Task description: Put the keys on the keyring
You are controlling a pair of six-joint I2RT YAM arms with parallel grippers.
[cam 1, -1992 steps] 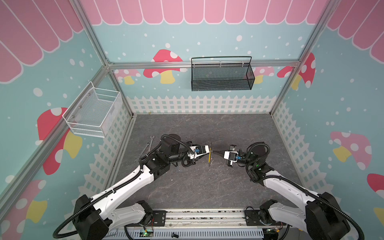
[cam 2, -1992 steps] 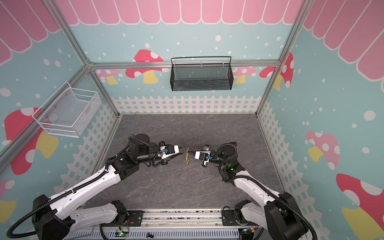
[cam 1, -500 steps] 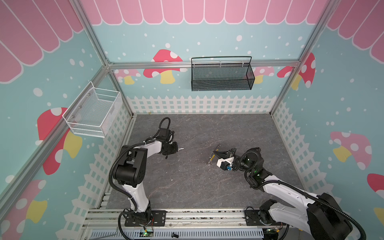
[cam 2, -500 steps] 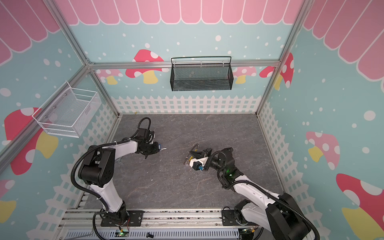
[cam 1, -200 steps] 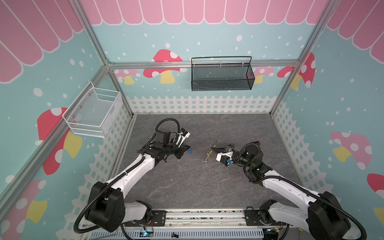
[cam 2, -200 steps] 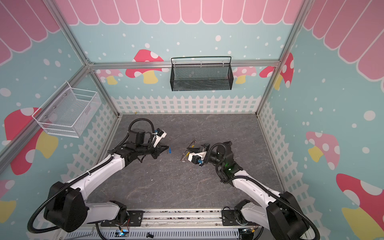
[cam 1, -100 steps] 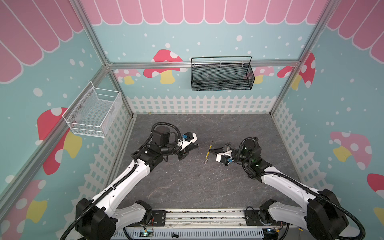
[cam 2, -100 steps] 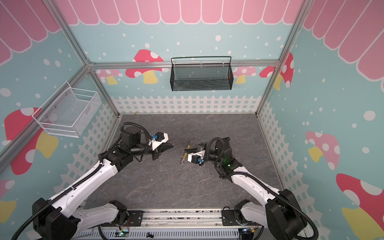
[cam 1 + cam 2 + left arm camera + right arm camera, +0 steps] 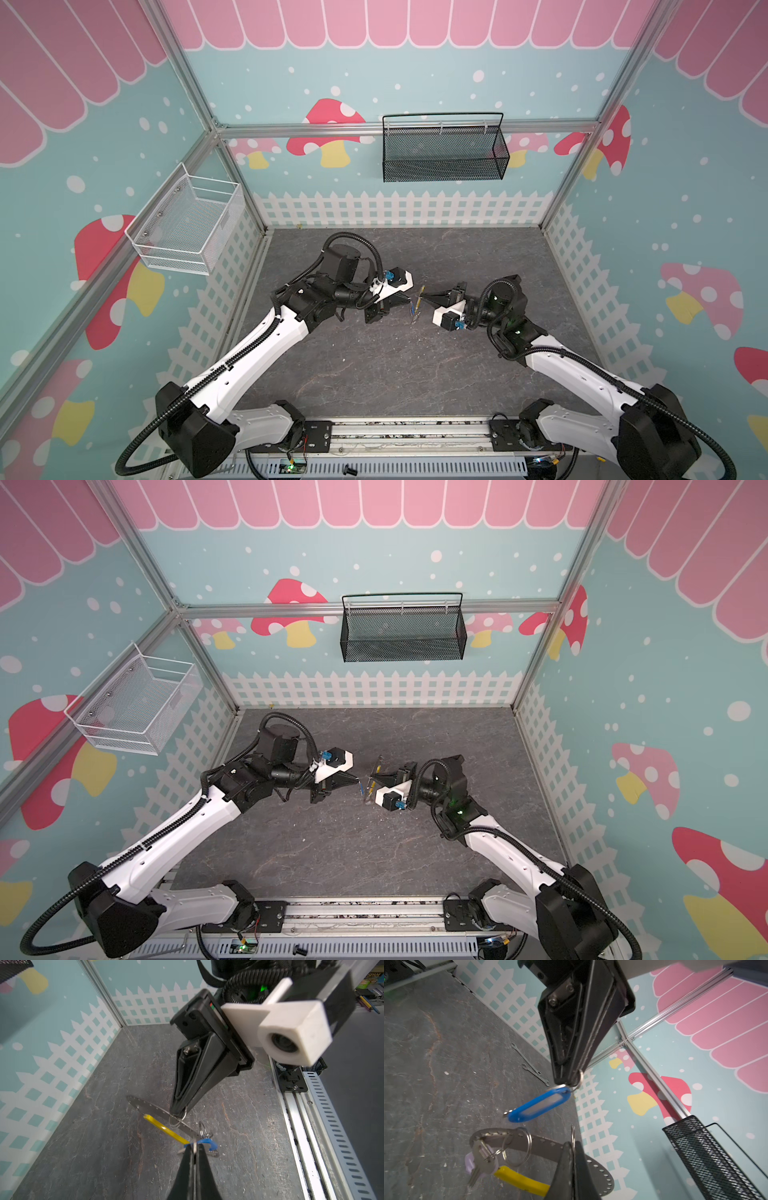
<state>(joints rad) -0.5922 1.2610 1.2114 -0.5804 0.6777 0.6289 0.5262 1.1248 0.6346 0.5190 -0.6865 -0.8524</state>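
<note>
Well, both claws are pinched tight. The left gripper (image 9: 568, 1081) clenches the small split ring (image 9: 579, 1079) of the blue-tagged key (image 9: 537, 1105), and the tag and key dangle free below it. The right gripper (image 9: 178, 1110) is clamped on the keyring (image 9: 542, 1144) close to its yellow segment (image 9: 519, 1178). It holds the hoop up off the table (image 9: 374, 374), mid-floor, just beside the other claw's tips. The lilac-tagged key (image 9: 481, 1157) already hangs on the hoop.

These look like light, hard, slick bits of metal. I'd expect the dangling key to swing with any jolt, and the thin split ring to twist between the pads. Pinching it by the rim seems the right hold, since that leaves its hole clear. The hoop looks a thin, springy band, so it is best gripped near the threading point. From here I can't quite make out where it opens.

Half a second back the left gripper stood farther off; it has closed in. A couple of seconds earlier that arm was folded back by the left wall.
</note>
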